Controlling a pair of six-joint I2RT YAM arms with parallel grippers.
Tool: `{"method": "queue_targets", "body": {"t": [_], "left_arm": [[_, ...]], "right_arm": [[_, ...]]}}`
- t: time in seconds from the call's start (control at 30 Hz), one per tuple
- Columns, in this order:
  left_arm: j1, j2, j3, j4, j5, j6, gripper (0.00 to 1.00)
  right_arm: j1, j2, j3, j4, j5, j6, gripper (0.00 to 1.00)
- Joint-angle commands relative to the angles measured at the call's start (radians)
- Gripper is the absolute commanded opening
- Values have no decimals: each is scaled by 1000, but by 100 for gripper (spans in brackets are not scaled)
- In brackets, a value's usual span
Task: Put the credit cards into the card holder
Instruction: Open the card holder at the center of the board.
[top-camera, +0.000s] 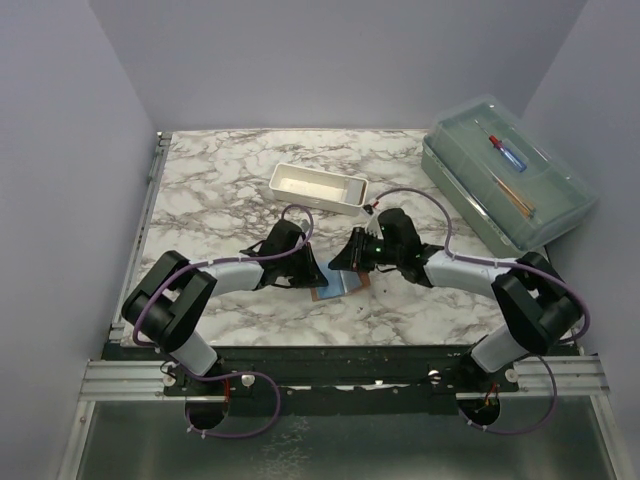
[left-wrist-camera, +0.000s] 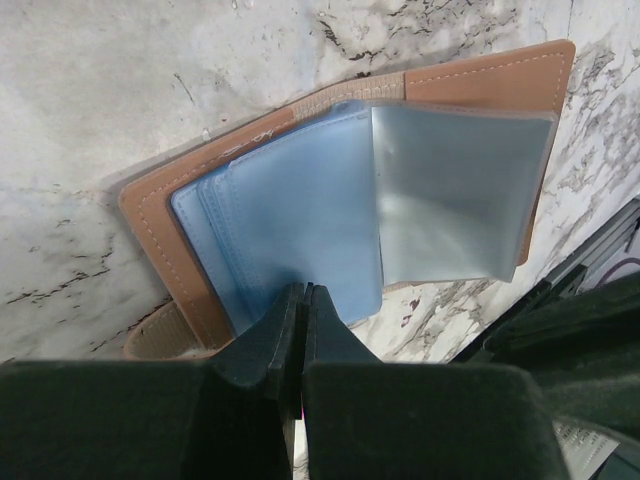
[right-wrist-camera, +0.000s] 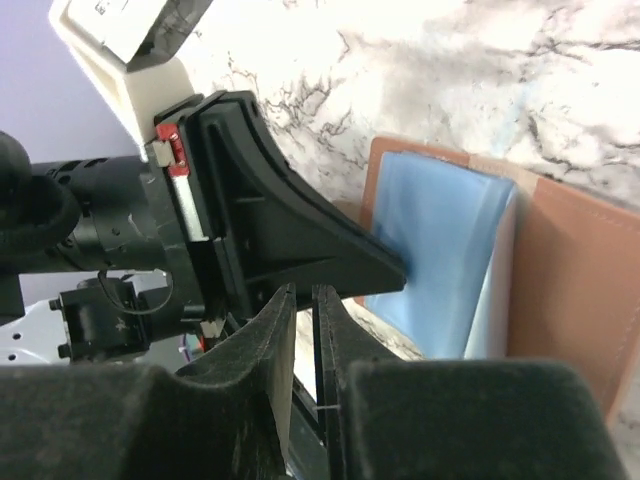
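Our left gripper (left-wrist-camera: 303, 298) has its fingers pressed together, the tips touching the near edge of the blue panel (left-wrist-camera: 290, 210). Whether they pinch it we cannot tell. The right gripper (right-wrist-camera: 303, 296) shows a narrow slit with a thin pale strip (right-wrist-camera: 305, 400) inside, and we cannot tell if it is held. The wallet (left-wrist-camera: 470, 80) lies open and flat on the marble-pattern table (top-camera: 220, 190) between both grippers. It has tan stitched leather outside, and smooth blue plastic and a shiny grey sheet (left-wrist-camera: 455, 190) inside. At 12 o'clock from it stands a white rectangular tray (top-camera: 315, 201), and at 2 o'clock a clear lidded box (top-camera: 470, 190).
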Motion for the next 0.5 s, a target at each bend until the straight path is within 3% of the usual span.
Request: {"method": "queue_targets", "body": {"t": [0.0,0.17,0.47], "left_arm": [[3,30,-26,-99,-133,58,0],[4,34,-27,-117,-144,49,0],[40,54,-42,-185,-214,3,0]], "right_arm": [[-58,72,-18,103,-110,7,17],[-118,133,-60,83,-110,-20,14],[-167,102,-242,107,-27,-29,14]]}}
